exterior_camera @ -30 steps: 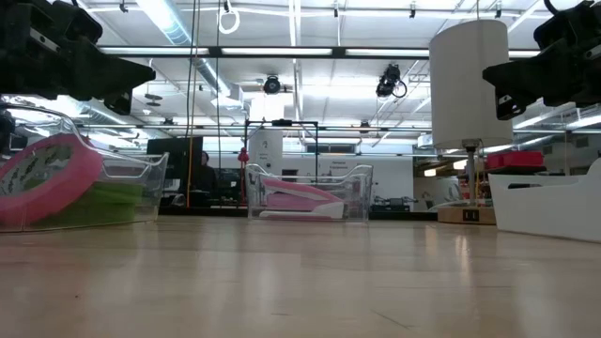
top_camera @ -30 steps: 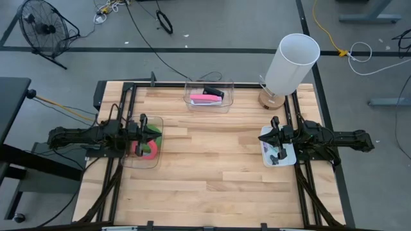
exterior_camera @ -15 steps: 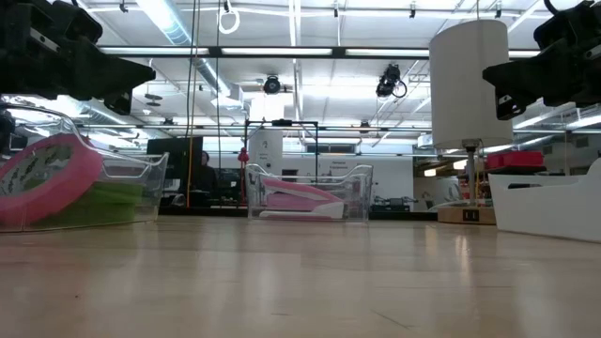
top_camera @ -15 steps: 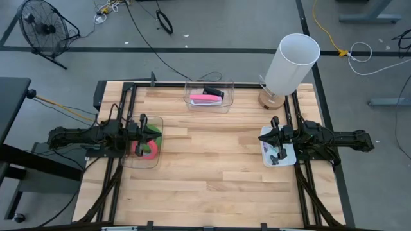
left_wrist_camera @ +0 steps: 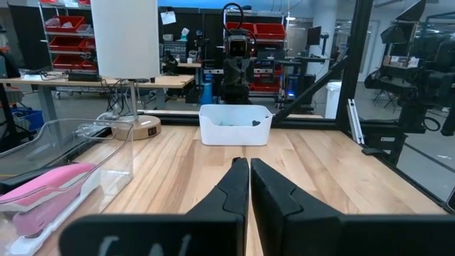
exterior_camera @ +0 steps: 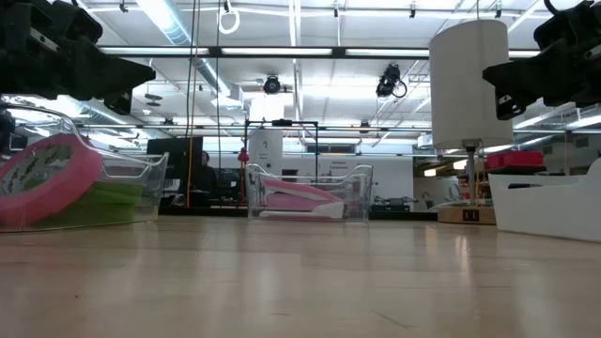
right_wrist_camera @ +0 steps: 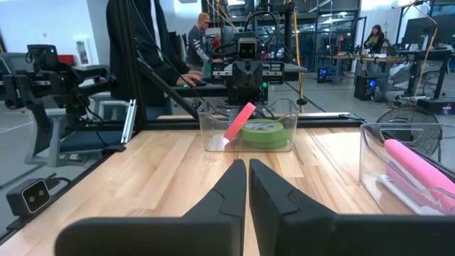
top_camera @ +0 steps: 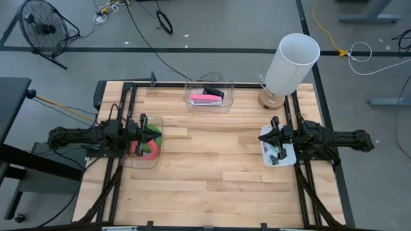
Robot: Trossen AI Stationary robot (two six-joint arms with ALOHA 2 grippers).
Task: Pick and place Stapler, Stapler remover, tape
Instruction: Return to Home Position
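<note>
A clear bin [top_camera: 142,142] at the table's left holds a pink-red tape roll [top_camera: 148,150] leaning on edge against green tape rolls [top_camera: 153,132]; they also show in the right wrist view [right_wrist_camera: 250,128]. A pink stapler [top_camera: 205,98] lies in a clear bin [top_camera: 209,96] at the far edge. A white tray [top_camera: 277,149] at the right holds a dark stapler remover [top_camera: 277,154]. My left gripper [top_camera: 142,129] hovers shut above the tape bin. My right gripper [top_camera: 272,135] hovers shut above the white tray. Both are empty.
A tall white cylinder lamp [top_camera: 290,63] on a wooden base stands at the far right corner. The wooden tabletop [top_camera: 212,160] lies bare between the bins. People show in the room beyond the table in the right wrist view.
</note>
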